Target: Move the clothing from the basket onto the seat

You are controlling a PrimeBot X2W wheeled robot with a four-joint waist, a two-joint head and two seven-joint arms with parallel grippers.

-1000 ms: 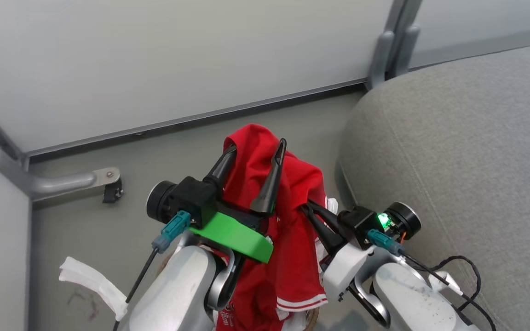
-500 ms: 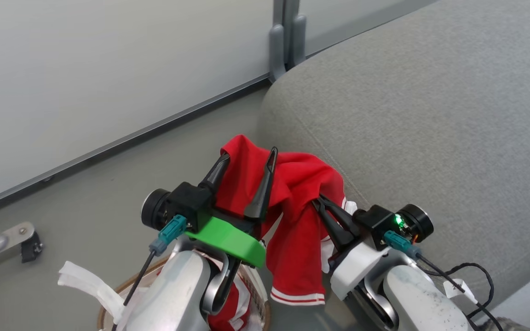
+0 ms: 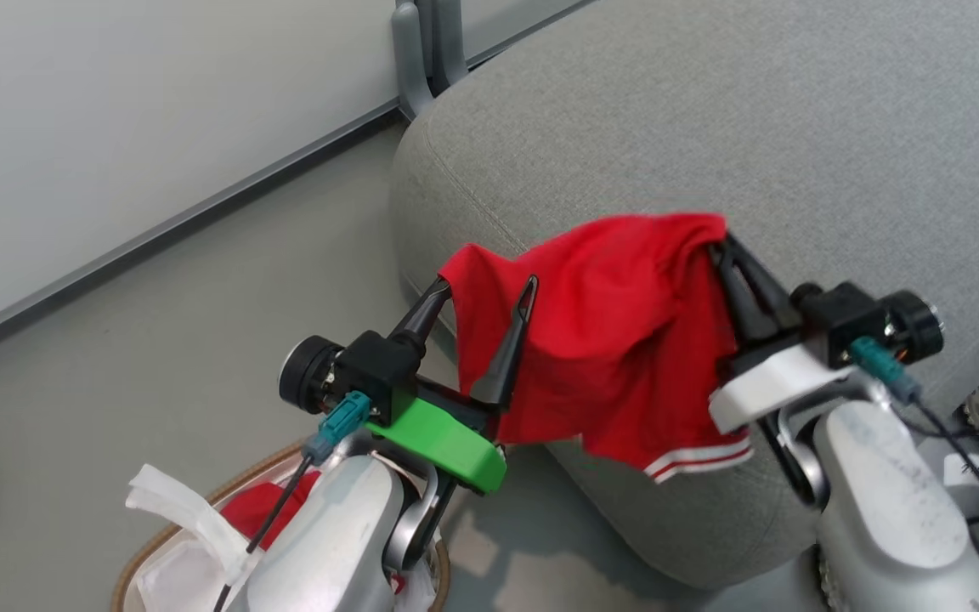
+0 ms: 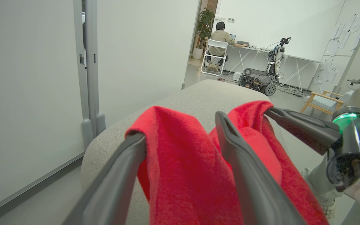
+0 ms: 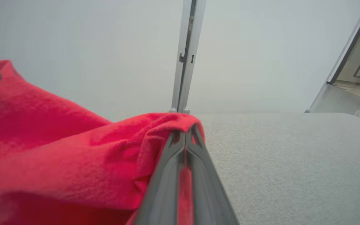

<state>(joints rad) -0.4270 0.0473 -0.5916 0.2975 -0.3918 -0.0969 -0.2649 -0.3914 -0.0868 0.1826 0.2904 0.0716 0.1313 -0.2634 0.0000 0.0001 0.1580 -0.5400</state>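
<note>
Swings jersey (image 3: 608, 340) from basket (image 3: 192, 514) out over seat (image 3: 710, 127) edge, now stretched between right claw (image 3: 721, 246) pinching it and spread left claw (image 3: 488, 285), nearly ready to drop.

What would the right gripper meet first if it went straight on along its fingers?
The red garment folded over the tips of the right gripper, which is shut on it. Beyond, the line seems to pass above the grey seat cushion toward the partition post; depth is unclear.
</note>
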